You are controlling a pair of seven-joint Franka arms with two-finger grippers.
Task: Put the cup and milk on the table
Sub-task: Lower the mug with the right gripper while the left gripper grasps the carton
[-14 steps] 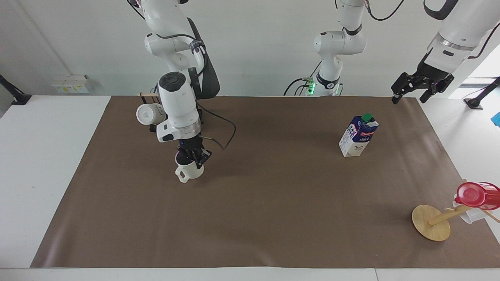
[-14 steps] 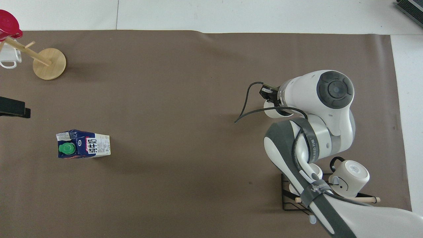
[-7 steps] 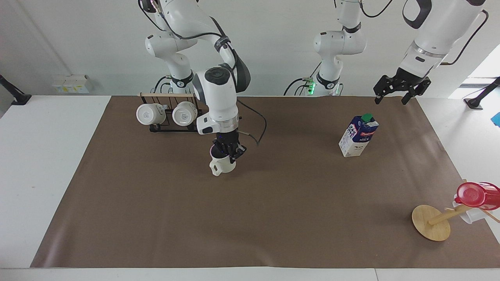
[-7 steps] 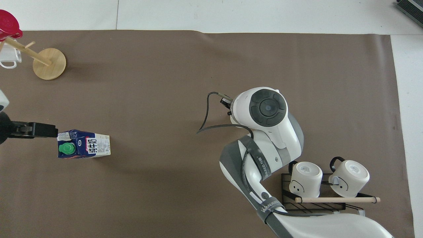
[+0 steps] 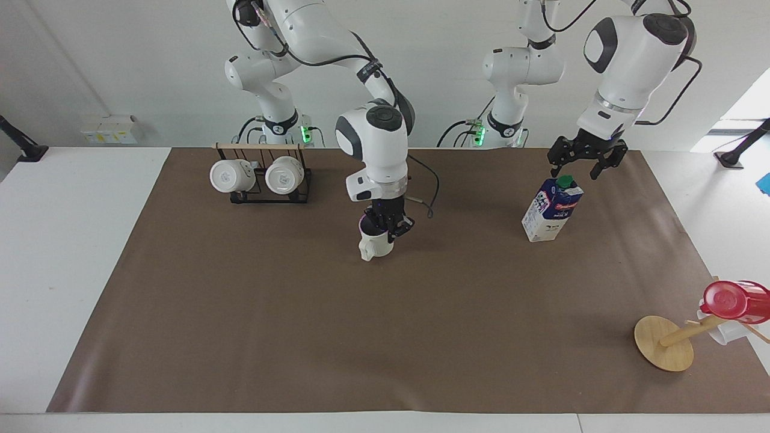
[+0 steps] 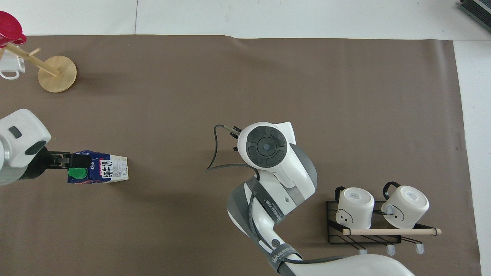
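Note:
My right gripper [image 5: 385,227] is shut on the rim of the cream-white cup [image 5: 374,245], whose handle points away from the robots. It holds the cup upright, low over the middle of the brown mat on the table [image 5: 385,337]; I cannot tell whether the cup touches the mat. In the overhead view the right wrist [image 6: 264,145] hides the cup. The milk [image 5: 550,210] [image 6: 103,172] stands upright on the mat toward the left arm's end. My left gripper [image 5: 575,168] [image 6: 78,163] hangs open just above its green cap [image 5: 564,180], not touching it.
A black wire rack [image 5: 258,192] [image 6: 364,234] with two white mugs stands near the right arm's base. A wooden mug stand [image 5: 665,343] [image 6: 57,69] bearing a red cup [image 5: 731,300] [image 6: 9,28] sits at the mat's corner farthest from the robots, at the left arm's end.
My right arm has carried the cup from in front of the rack toward the middle of the mat. My left gripper has swung in from the table's end to above the milk.

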